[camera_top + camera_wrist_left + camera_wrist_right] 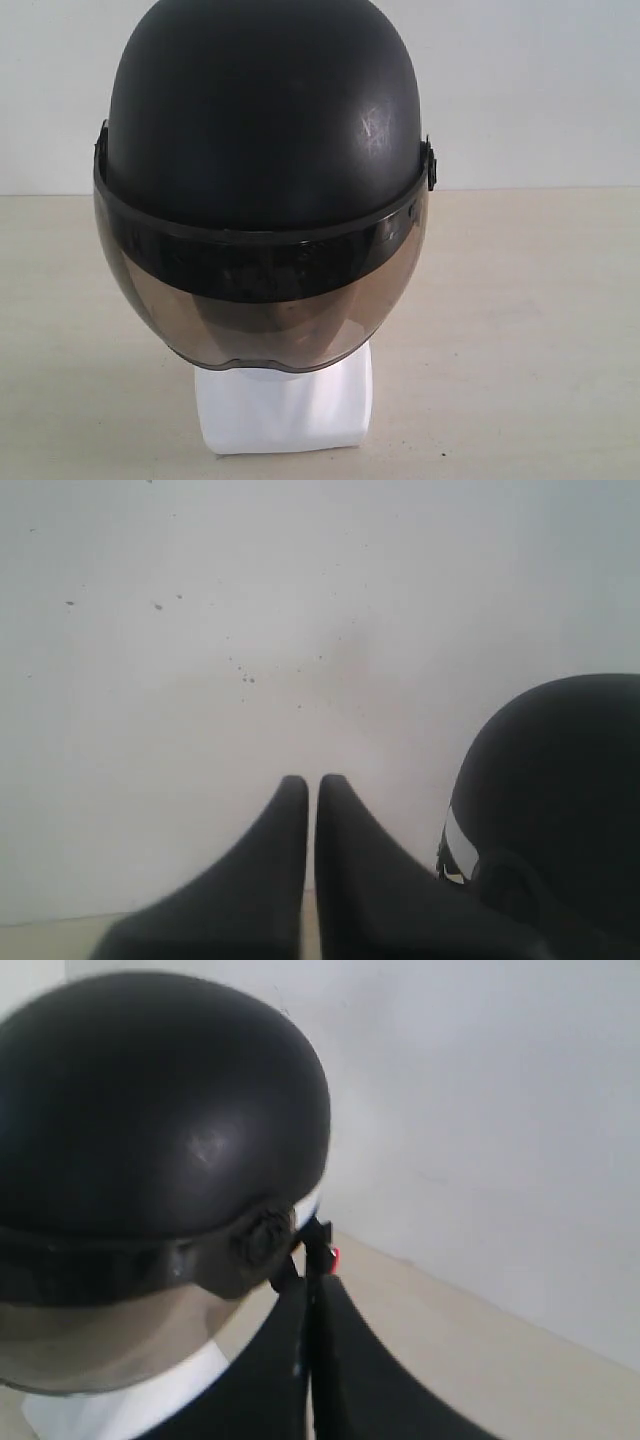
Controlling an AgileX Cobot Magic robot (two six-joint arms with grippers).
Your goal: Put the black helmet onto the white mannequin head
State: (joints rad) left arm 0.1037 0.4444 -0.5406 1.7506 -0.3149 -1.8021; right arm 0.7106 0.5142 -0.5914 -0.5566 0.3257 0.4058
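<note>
Black helmet (265, 110) seated over the white mannequin head (285, 410) — neck and base are seen below the visor (260, 300).
The shell is judged stiff and slippery (visor scratch-prone), best gripped at the rim. The right gripper (310, 1288), closed on nothing, is found just beside the visor pivot; the left gripper (312, 782), also closed and empty, is seen apart from the shell.

Soft even light, hardly any shadows. Faint sheen on the black helmet (150, 1110) just past the right gripper (306, 1288), which looks blurry, probably out of focus.
</note>
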